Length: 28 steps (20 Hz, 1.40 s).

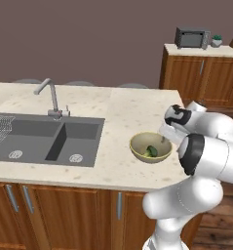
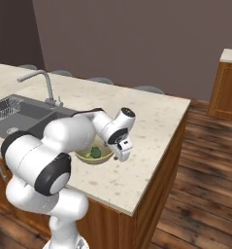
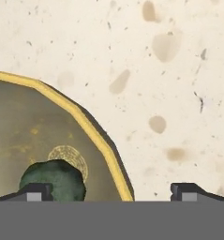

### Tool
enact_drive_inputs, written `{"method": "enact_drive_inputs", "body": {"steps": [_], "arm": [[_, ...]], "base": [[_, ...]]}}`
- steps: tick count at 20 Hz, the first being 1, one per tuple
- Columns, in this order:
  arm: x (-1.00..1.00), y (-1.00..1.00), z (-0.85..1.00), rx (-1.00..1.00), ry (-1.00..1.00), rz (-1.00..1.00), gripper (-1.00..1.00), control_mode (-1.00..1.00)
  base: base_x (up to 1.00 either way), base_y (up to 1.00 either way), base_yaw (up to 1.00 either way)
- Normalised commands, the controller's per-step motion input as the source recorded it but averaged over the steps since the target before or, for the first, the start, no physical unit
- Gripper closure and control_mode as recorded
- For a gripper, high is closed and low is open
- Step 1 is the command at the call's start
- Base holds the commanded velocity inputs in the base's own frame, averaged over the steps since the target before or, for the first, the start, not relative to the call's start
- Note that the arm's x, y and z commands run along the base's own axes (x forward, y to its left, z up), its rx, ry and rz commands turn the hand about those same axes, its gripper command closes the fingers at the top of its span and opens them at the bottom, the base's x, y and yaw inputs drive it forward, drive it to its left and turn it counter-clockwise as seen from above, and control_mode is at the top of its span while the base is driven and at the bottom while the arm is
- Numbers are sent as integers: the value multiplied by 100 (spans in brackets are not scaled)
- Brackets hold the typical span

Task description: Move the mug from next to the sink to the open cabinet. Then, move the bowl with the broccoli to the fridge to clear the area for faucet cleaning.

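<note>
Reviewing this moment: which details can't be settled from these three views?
- Gripper: left base view, the arm's wrist covers the fingers.
- Bowl: right base view, the arm hides most of it.
- Sink: left basin cut off by the left base view's edge.
- Broccoli: hand view, lower part cut off.

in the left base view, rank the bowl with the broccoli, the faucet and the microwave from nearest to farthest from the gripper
1. bowl with the broccoli: on the counter right beside the open gripper, just to its left.
2. faucet: behind the sink, well off to the left.
3. microwave: on the far cabinet across the room.
</note>
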Motion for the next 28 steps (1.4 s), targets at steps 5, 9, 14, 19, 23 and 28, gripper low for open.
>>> {"method": "enact_drive_inputs", "body": {"steps": [5,9,14,19,23,28], "arm": [[5,23,-29,0,0,0,-100,-100],[0,10,-43,0,0,0,-100,-100],[0,0,-33,0,0,0,-100,-100],[0,0,-2,0,0,0,100,-100],[-9,0,1,0,-4,0,100,-100],[-22,0,27,0,-11,-7,100,-100]], "base": [[0,0,0],[0,0,0],[0,0,0],[0,0,0],[0,0,0],[0,0,0]]}}
